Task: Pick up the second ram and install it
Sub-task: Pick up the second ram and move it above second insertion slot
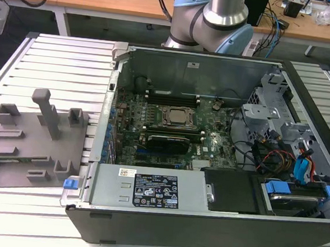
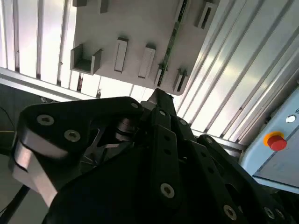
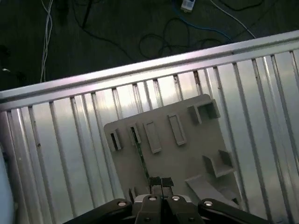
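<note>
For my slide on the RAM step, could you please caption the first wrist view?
Gripper poised over the grey holder tray, near the green second ram seated edge-up in it.

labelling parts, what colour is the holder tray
The holder tray is grey; clearest in the exterior view.

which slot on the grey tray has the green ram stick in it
The long narrow slot in line with the end effector: the second ram stands on edge in it, while other holders on the grey tray show only grey plastic.

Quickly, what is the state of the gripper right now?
Gripper: closed, holding nothing; the second ram lies in the grey tray.
</note>
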### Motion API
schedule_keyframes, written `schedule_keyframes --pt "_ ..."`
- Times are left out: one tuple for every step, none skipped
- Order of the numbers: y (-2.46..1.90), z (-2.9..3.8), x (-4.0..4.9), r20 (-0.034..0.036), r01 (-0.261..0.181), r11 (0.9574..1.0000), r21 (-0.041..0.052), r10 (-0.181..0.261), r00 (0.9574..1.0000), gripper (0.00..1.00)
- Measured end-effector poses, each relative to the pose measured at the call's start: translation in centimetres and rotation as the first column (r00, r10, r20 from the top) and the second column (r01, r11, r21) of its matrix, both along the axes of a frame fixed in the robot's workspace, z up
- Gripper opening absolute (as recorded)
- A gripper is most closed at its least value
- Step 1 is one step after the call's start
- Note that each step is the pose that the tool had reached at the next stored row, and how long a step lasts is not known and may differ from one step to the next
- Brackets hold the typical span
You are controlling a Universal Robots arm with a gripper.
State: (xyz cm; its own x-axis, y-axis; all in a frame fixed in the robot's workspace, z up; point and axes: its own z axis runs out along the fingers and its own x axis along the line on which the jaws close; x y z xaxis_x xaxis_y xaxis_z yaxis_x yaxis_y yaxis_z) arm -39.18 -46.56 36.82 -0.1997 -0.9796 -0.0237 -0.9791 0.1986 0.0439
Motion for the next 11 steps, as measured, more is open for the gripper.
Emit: schedule_keyframes --pt "0.00 0.00 0.00 0.0000 -0.057 0.9984 0.0000 0.057 0.9984 0.11" --pt "0.00 0.00 0.00 0.0000 -0.076 0.9971 -0.0011 0.076 0.9971 0.11" --pt "0.00 0.00 0.00 -0.0001 -0.090 0.9959 -0.0024 0.090 0.9959 0.11" --pt "0.00 0.00 0.00 -0.0003 -0.099 0.9951 -0.0043 0.099 0.9951 0.11" --pt "0.01 0.02 0.00 -0.0011 -0.109 0.9940 -0.0098 0.109 0.9941 0.11" --pt "0.01 0.00 0.00 -0.0019 -0.121 0.9925 -0.0180 0.121 0.9927 0.11" --pt "-0.01 0.00 0.01 -0.0023 -0.140 0.9900 -0.0209 0.140 0.9902 0.11" --pt "-0.01 0.00 0.00 -0.0023 -0.148 0.9887 -0.0209 0.148 0.9890 0.11" --pt "0.00 0.00 0.00 -0.0023 -0.152 0.9881 -0.0208 0.152 0.9883 0.11" --pt "0.00 0.00 0.00 -0.0022 -0.156 0.9875 -0.0204 0.156 0.9877 0.11" --pt "0.00 0.00 0.00 -0.0022 -0.156 0.9875 -0.0203 0.156 0.9877 0.11"
